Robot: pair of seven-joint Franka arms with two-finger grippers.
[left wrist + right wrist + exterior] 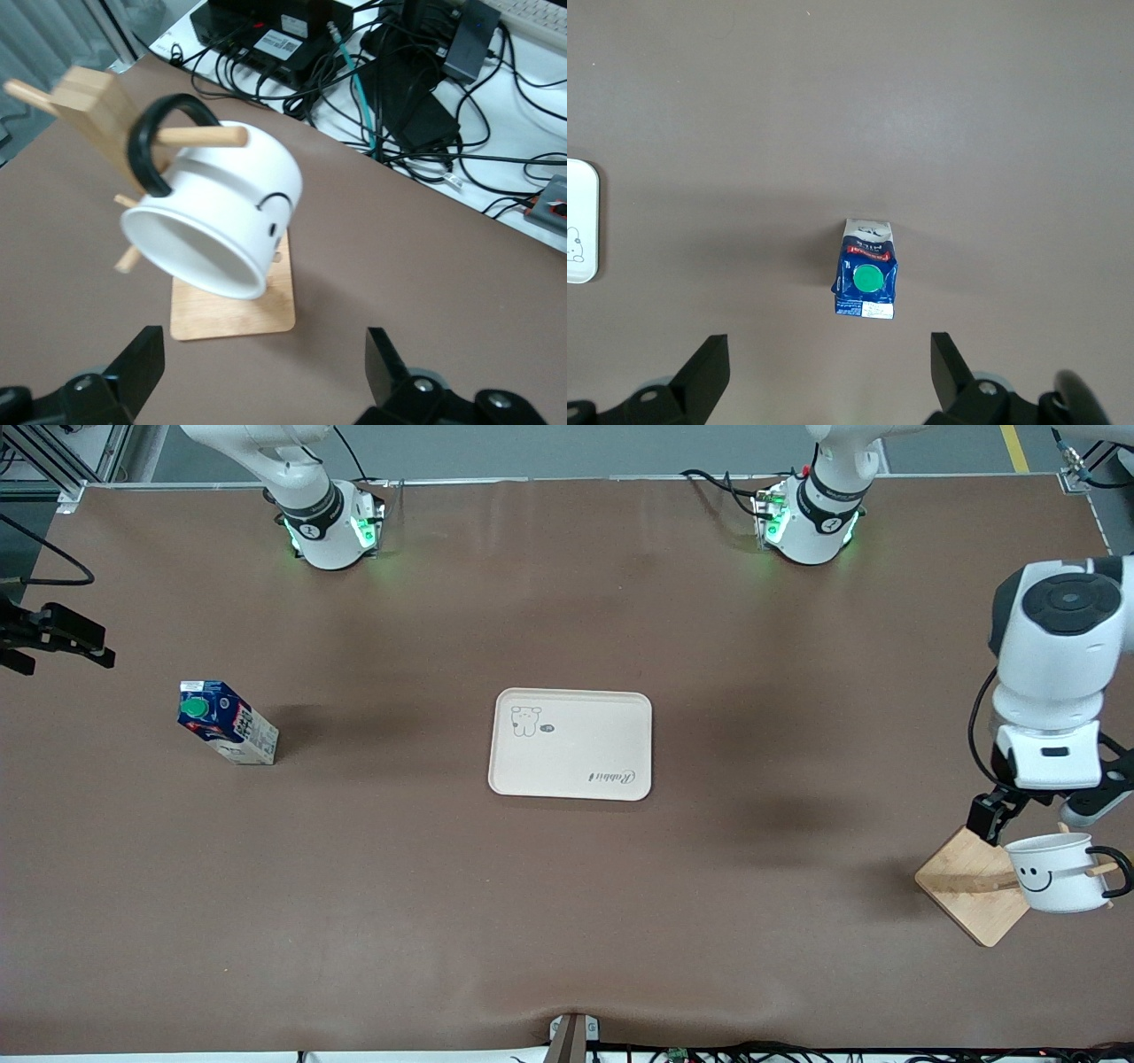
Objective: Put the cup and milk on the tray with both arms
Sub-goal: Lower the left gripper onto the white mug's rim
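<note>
The white smiley cup (1059, 872) hangs by its black handle on a peg of a wooden rack (970, 886) at the left arm's end of the table. My left gripper (1036, 815) is open and empty just above the cup; in the left wrist view my left gripper (263, 367) is a little short of the cup (217, 221), not touching it. The milk (226, 722) stands on the table toward the right arm's end. My right gripper (830, 372) is open and empty high over the table beside the milk (866, 279). The cream tray (571, 744) lies bare at mid-table.
The rack's square wooden base (232, 301) and post (89, 106) stand close to the table's edge, with cables and power bricks (399, 80) just off the table. A tray corner (580, 221) shows in the right wrist view. A black part (58, 636) shows at the table's right-arm end.
</note>
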